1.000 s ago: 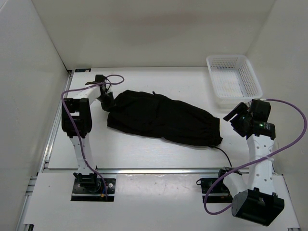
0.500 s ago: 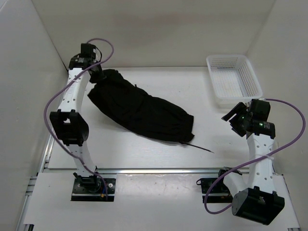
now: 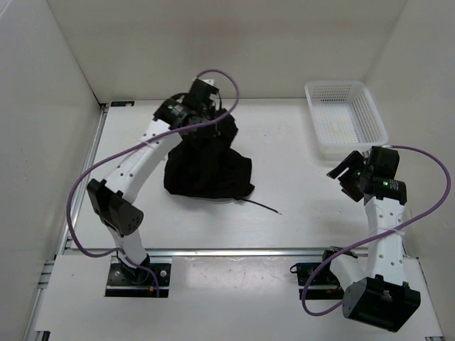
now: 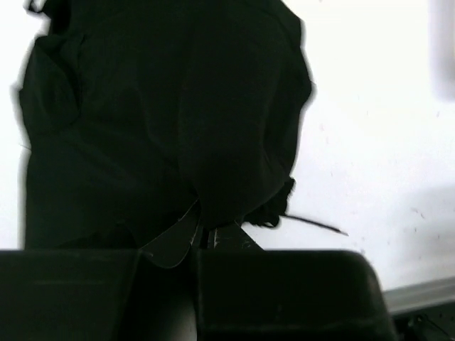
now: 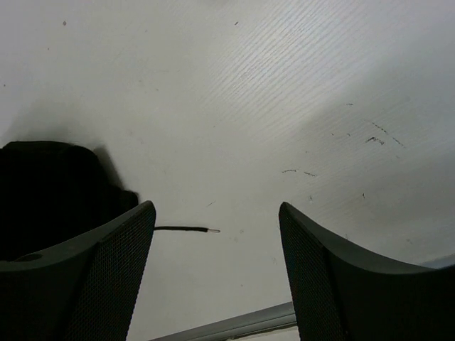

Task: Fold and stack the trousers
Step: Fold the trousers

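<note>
The black trousers (image 3: 207, 170) hang bunched from my left gripper (image 3: 206, 117), which is shut on their upper edge above the table's back middle. Their lower part rests in a heap on the table. A thin black drawstring (image 3: 264, 207) trails out to the right of the heap. In the left wrist view the trousers (image 4: 163, 121) fill most of the frame below the shut fingers (image 4: 206, 238). My right gripper (image 3: 344, 172) is open and empty at the right side, well apart from the trousers. The right wrist view shows its open fingers (image 5: 114, 284), the trousers' edge (image 5: 50, 192) and the drawstring's tip (image 5: 192, 229).
A white plastic mesh basket (image 3: 345, 117) stands at the back right corner. White walls close in the table on the left, back and right. A metal rail (image 3: 234, 250) runs along the table's near edge.
My left gripper has carried the trousers' end from the back left over toward the middle, folding the cloth over itself. The long spread shape has bunched into a heap. The right arm has barely moved.
</note>
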{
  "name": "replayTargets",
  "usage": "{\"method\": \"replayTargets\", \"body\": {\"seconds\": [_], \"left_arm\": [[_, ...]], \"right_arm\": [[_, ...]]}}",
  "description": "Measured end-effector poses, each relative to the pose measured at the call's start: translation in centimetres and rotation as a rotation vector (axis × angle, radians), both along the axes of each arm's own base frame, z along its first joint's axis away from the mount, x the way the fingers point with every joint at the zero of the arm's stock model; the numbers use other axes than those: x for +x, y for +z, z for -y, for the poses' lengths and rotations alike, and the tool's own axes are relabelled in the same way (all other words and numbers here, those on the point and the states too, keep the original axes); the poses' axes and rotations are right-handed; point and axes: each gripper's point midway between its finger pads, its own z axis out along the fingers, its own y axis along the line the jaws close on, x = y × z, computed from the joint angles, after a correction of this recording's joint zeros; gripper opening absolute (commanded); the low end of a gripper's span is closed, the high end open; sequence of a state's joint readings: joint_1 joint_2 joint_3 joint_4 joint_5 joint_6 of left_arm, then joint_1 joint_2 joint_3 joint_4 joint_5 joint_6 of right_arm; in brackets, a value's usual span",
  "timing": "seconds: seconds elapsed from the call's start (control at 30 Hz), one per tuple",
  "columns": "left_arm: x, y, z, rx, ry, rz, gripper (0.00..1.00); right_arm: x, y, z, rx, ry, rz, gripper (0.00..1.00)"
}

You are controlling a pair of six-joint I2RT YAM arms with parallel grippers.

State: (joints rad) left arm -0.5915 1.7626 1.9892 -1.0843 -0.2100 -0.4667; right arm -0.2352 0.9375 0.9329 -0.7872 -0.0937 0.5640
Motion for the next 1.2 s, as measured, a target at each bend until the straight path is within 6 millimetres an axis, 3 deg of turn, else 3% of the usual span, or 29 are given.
{"method": "replayTargets", "body": {"seconds": [0.03, 0.07, 0.1, 0.13, 0.17, 0.3, 0.4, 0.43, 0.47, 0.5, 0.53, 0.57, 0.6, 0.7, 0.77, 0.87, 1.07, 1.2], "left_arm": [[-0.6, -0.9, 1.1, 0.005, -0.009, -0.020, 0.13], [-1.1, -1.7, 2.2, 0.010, -0.018, -0.038, 0.23], [-1.7, -2.4, 3.4, 0.013, -0.033, -0.053, 0.59], [-2.1, -3.2, 4.6, 0.015, -0.048, -0.067, 0.83], [-2.6, -3.9, 5.8, 0.016, -0.067, -0.082, 0.97], [-4.8, -6.4, 10.2, 0.034, -0.138, -0.139, 0.99], [-5.5, -6.3, 11.8, 0.036, -0.173, -0.140, 0.88], [-5.4, -5.7, 11.8, 0.029, -0.174, -0.131, 0.80], [-5.2, -4.7, 11.6, 0.010, -0.168, -0.111, 0.70], [-4.9, -3.6, 11.3, -0.007, -0.163, -0.090, 0.47], [-4.6, -2.5, 10.9, -0.023, -0.158, -0.068, 0.36], [-4.4, -1.3, 10.4, -0.040, -0.152, -0.045, 0.25], [-4.2, -0.2, 9.8, -0.054, -0.146, -0.023, 0.15], [-4.2, 2.2, 7.6, -0.081, -0.117, 0.030, 0.10], [-4.5, 2.2, 5.8, -0.077, -0.092, 0.028, 0.10], [-5.2, -0.7, 3.0, -0.044, -0.056, -0.024, 0.10], [-6.2, -11.2, -4.5, 0.043, 0.083, -0.250, 0.10], [-6.1, -15.9, -7.6, 0.063, 0.157, -0.353, 0.10]], "right_arm": [[0.0, 0.0, 0.0, 0.000, 0.000, 0.000, 0.75], [0.0, 0.0, 0.0, 0.000, 0.000, 0.000, 0.75], [0.0, 0.0, 0.0, 0.000, 0.000, 0.001, 0.75], [0.0, 0.1, 0.0, -0.001, 0.000, 0.003, 0.75], [0.0, 0.1, 0.0, -0.001, 0.000, 0.004, 0.75], [-0.1, 0.3, 0.0, -0.004, 0.000, 0.013, 0.75], [-0.1, 0.3, 0.0, -0.007, 0.004, 0.015, 0.75], [-0.1, 0.3, 0.0, -0.008, 0.005, 0.015, 0.69], [-0.1, 0.3, 0.0, -0.011, 0.010, 0.015, 0.60], [-0.1, 0.3, 0.0, -0.014, 0.019, 0.017, 0.51], [-0.1, 0.4, -0.2, -0.011, 0.027, 0.020, 0.40], [-0.2, 0.5, -0.3, -0.009, 0.041, 0.024, 0.21], [-0.2, 0.5, -0.6, -0.008, 0.062, 0.028, 0.13], [0.0, 0.2, -2.2, 0.021, 0.136, 0.018, 0.00], [0.2, -0.4, -4.7, 0.036, 0.237, -0.009, 0.00], [0.3, -1.2, -9.3, 0.045, 0.412, -0.047, 0.03], [1.6, -1.4, -19.5, -0.013, 0.717, -0.091, 0.14], [1.8, -1.6, -26.0, -0.058, 0.863, -0.089, 0.42]]}}
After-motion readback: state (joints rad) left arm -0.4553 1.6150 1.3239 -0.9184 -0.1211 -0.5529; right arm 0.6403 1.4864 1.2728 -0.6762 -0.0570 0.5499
